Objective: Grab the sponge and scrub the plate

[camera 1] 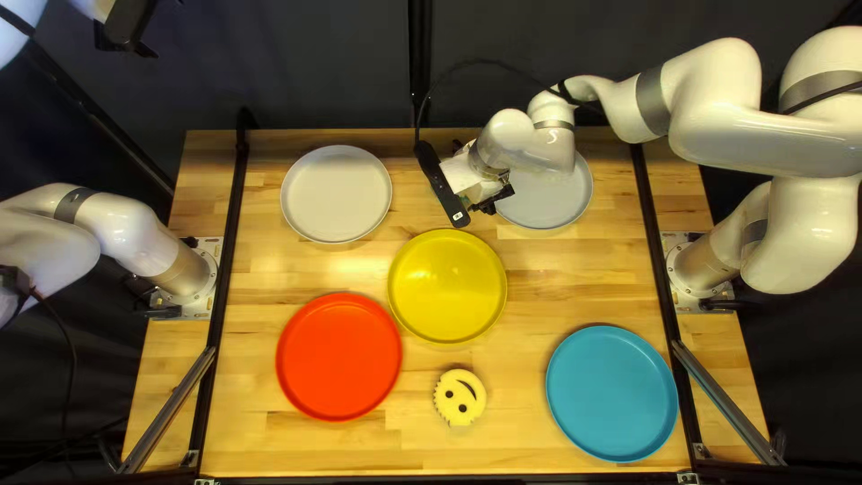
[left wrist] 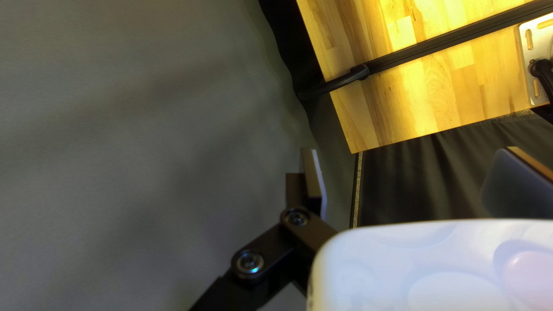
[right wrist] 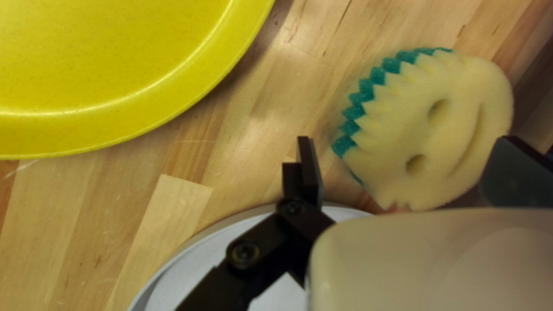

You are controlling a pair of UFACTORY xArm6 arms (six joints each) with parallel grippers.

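Done: nothing of the pick-up or the scrubbing can be confirmed; the right gripper (right wrist: 406, 141) appears to be lined up for a grasp.
Left to do: sponge to be gripped, lifted, brought to a plate and rubbed over it.
Sponge location: the smiley-faced scrub sponge (right wrist: 432, 132) is seen ahead of the right gripper, near the yellow plate (camera 1: 447, 286) and the pale grey-blue plate (camera 1: 543, 207), apparently on the table (camera 1: 269, 269).
Second sponge: a smiley sponge (camera 1: 460, 397) is seen near the table's near edge; judged by the plates around each, two separate sponges are likely.
Plate to scrub: not settled by the wording; the white plate (camera 1: 336, 194), red plate (camera 1: 338, 357) and blue plate (camera 1: 611, 392) are also laid out.
Pointing: the scrub sponge's teal scalloped edge is turned toward the yellow plate, its smile away from it.
Long axis: none clear; the outline is nearly round.
Right claw: fingers spread wide, nothing clamped.
Left claw: the left gripper (left wrist: 409, 151) is held with fingers apart, empty, off the table by the curtain (left wrist: 144, 144).
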